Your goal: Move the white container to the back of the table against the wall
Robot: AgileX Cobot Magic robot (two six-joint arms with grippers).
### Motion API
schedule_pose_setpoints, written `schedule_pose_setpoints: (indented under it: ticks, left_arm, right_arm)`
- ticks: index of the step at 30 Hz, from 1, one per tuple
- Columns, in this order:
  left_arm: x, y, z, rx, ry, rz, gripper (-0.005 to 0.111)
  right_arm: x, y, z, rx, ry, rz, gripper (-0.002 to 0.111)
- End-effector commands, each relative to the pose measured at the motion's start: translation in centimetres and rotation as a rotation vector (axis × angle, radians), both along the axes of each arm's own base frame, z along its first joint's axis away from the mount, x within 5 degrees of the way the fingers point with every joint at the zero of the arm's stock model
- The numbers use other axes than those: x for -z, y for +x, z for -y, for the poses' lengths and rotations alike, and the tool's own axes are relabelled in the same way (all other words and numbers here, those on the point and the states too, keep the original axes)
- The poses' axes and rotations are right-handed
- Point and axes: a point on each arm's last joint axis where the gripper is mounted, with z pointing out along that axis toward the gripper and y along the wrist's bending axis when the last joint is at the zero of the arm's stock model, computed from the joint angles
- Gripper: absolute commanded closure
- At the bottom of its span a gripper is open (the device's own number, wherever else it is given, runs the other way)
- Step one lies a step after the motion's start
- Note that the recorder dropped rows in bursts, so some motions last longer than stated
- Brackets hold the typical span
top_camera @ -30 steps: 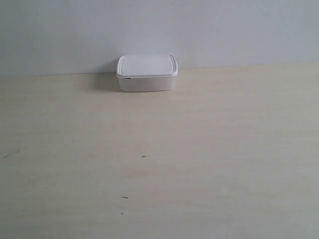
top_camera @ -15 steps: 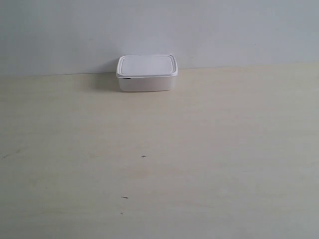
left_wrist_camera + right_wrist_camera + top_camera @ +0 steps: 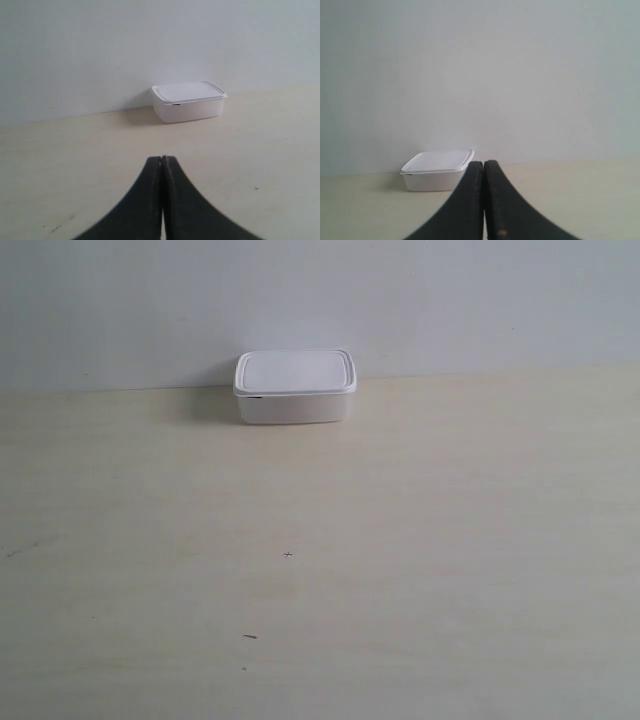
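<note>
The white container (image 3: 295, 386), lid on, stands upright at the back of the pale wood-grain table (image 3: 320, 570), close against the plain grey-white wall (image 3: 320, 300). It also shows in the left wrist view as the white container (image 3: 189, 101) and in the right wrist view as the white container (image 3: 436, 171). My left gripper (image 3: 162, 159) is shut with nothing in it, well short of the box. My right gripper (image 3: 483, 163) is shut and empty too, also far from it. Neither arm appears in the exterior view.
A few tiny dark specks (image 3: 288, 555) mark the tabletop in front of the box. The wall runs along the whole back edge of the table.
</note>
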Motion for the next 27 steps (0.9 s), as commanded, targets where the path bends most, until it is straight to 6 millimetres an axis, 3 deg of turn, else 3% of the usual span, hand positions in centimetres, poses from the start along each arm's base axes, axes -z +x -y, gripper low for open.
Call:
schedule_pose_setpoints:
  ticks: [1,22,27]
  left_arm:
    - [-0.1,-0.3,-0.1,-0.002,-0.017,0.025,0.107]
    - [-0.1,-0.3,-0.1,-0.002,-0.017,0.025,0.107]
    - [0.0,-0.2,-0.1,-0.002,-0.016,0.021,0.107]
  right_arm:
    - [0.5,-0.2,0.0,-0.003,-0.009,0.003,0.108]
    - [0.8,-0.2,-0.1,-0.015,-0.023,-0.027,0.108]
    - [1.6,-0.3,-0.3,-0.047,-0.049,-0.114,0.108]
